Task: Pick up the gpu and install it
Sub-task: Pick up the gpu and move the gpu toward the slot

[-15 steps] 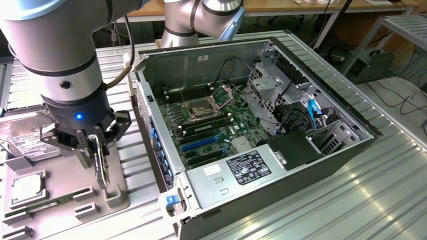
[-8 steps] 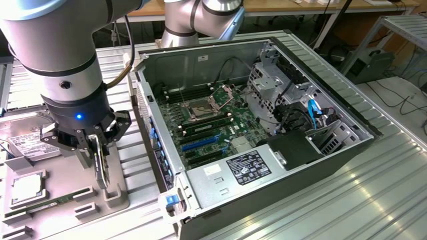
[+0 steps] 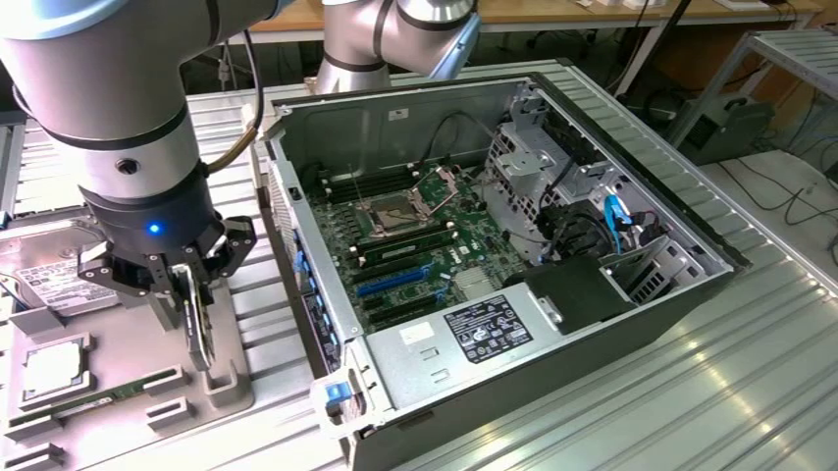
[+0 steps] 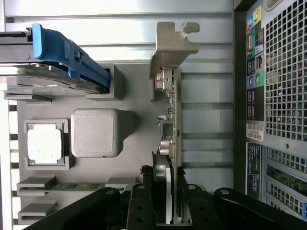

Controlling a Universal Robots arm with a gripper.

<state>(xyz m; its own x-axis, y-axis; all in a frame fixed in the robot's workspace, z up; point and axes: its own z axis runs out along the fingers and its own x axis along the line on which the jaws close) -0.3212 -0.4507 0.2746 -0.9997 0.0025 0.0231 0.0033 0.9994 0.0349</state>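
The gpu [image 3: 199, 319] is a thin dark card standing on edge over the grey fixture tray [image 3: 131, 339] at the exterior view's left. In the wrist view the gpu [image 4: 172, 115] appears edge-on, with its silver bracket [image 4: 173, 40] at the far end. My gripper [image 3: 183, 294] comes down from above with a finger against each face of the card, shut on it [image 4: 168, 196]. The card's lower edge is clear above the tray's holder. The open computer case [image 3: 524, 245] lies beside the tray, its motherboard and blue slots [image 3: 392, 280] exposed.
On the tray lie a silver hard drive [image 3: 53, 280] with a blue carrier [image 4: 67, 55], a processor [image 3: 53, 368] and a green RAM stick [image 3: 98, 400]. A grey block [image 4: 95, 132] stands near the card. The case's perforated rear panel [image 4: 283, 72] is close beside the tray.
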